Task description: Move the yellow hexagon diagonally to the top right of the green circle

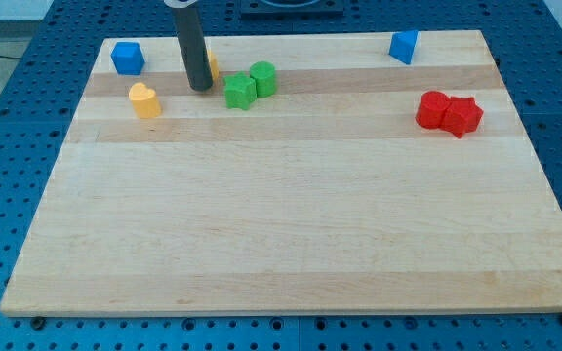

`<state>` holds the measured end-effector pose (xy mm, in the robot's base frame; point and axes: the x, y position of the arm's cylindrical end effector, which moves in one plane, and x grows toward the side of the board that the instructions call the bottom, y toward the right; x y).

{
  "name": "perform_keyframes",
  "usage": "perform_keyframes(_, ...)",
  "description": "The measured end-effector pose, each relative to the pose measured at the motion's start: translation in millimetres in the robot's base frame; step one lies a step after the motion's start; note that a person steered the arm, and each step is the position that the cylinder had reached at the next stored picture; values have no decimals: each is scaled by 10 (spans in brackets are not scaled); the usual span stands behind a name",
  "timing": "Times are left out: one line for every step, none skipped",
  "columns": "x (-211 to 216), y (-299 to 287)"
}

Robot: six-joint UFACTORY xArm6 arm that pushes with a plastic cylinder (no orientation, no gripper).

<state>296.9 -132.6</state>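
Across the pale wooden board [291, 214], everything that matters lies near the view's top-left. My tip [200, 88] is a bare rod end with no fingers to open or shut. It rests against the small yellow plastic hexagon [212, 66], which peeks out just to its right, mostly hidden behind the rod. Further right sit the green plastic star-like block [240, 92] and, touching it, the green plastic circle [263, 78]. To my tip's left sits the yellow rounded block [145, 99]. I judge the hexagon needs a rightward push along the top edge, passing above both green blocks; I should get behind its left side first, so I don't nudge the circle.
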Motion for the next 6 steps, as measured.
perform_keyframes(-102,-245)
perform_keyframes(-289,-269)
perform_keyframes(-387,568)
perform_keyframes(-374,787)
perform_keyframes(-318,-170)
perform_keyframes(-635,-321)
